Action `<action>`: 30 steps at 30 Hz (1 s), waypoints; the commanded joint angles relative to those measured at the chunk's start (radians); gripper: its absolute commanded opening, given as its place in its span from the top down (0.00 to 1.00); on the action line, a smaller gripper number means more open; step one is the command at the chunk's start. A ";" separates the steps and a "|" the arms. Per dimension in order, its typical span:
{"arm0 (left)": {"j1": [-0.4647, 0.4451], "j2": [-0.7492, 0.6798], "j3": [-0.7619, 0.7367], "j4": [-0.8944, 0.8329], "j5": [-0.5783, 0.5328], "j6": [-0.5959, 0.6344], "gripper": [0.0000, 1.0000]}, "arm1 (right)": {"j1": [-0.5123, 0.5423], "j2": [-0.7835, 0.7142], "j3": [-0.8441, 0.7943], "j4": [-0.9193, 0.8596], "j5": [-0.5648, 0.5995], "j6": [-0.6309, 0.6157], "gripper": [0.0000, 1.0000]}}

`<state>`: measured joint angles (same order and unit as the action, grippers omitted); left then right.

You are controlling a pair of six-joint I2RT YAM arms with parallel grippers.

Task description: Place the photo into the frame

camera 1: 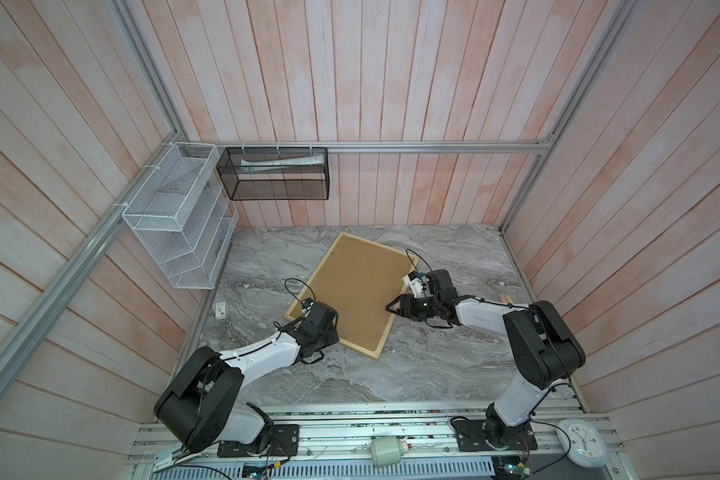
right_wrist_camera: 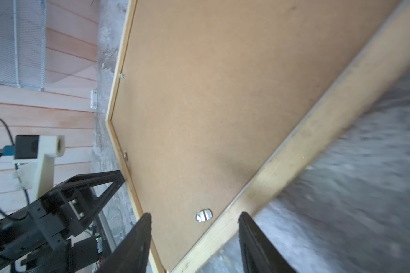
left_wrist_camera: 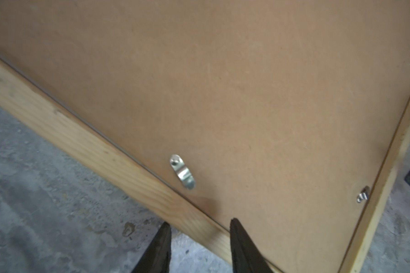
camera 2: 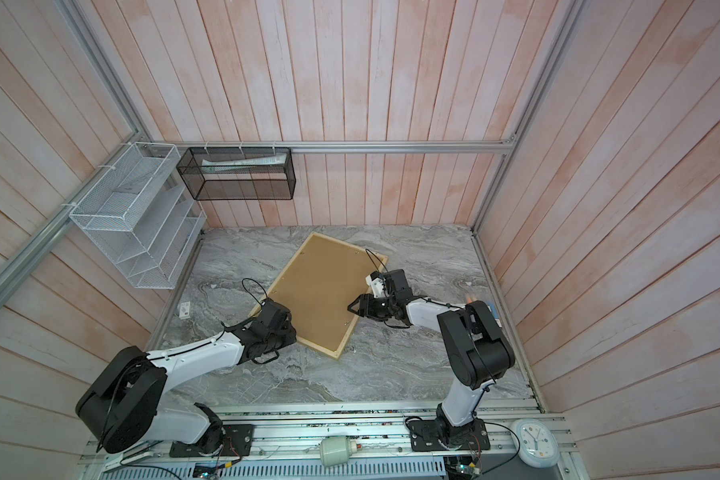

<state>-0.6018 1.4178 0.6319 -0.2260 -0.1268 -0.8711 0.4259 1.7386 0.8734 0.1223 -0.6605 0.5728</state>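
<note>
**Ana:** Where does the frame sit?

**Ben:** The frame (camera 1: 352, 286) (camera 2: 314, 286) lies back-up on the grey marbled table (camera 1: 433, 361). It looks flat in both top views. The left pincer stands at the end closest to the arm bases, and the right one at a long side.

**Ana:** What about the left pincer?

**Ben:** The left pincer (left_wrist_camera: 199, 222) has its fingers apart with the pale wooden rail (left_wrist_camera: 81, 132) running between them. One tip is over the table and the other is over the brown fibreboard back (left_wrist_camera: 246, 94). I cannot tell whether the tips pinch the rail or only straddle it. A slanted clip (left_wrist_camera: 182, 171) of bright metal sits on the back, just ahead of the tips.

**Ana:** And the right pincer?

**Ben:** The right pincer (right_wrist_camera: 195, 214) is released, with its fingers spread wide and nothing grasped. The frame lies beneath it. A corner stretch of the frame shows in the gap between the fingers, and an oval clip (right_wrist_camera: 203, 215) lies there just inside the rail. One tip is at the frame's thin end rail, and the other is past the broad rail, over the table.
</note>
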 commanded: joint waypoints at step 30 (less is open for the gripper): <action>0.078 0.392 0.358 -0.028 0.121 0.442 0.68 | -0.135 -0.118 -0.019 0.042 -0.024 -0.009 0.41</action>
<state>-0.5392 1.6993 0.9009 -0.2379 -0.0605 -0.6449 0.3206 1.6463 0.8768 0.1539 -0.6949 0.5682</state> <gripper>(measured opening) 0.326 0.589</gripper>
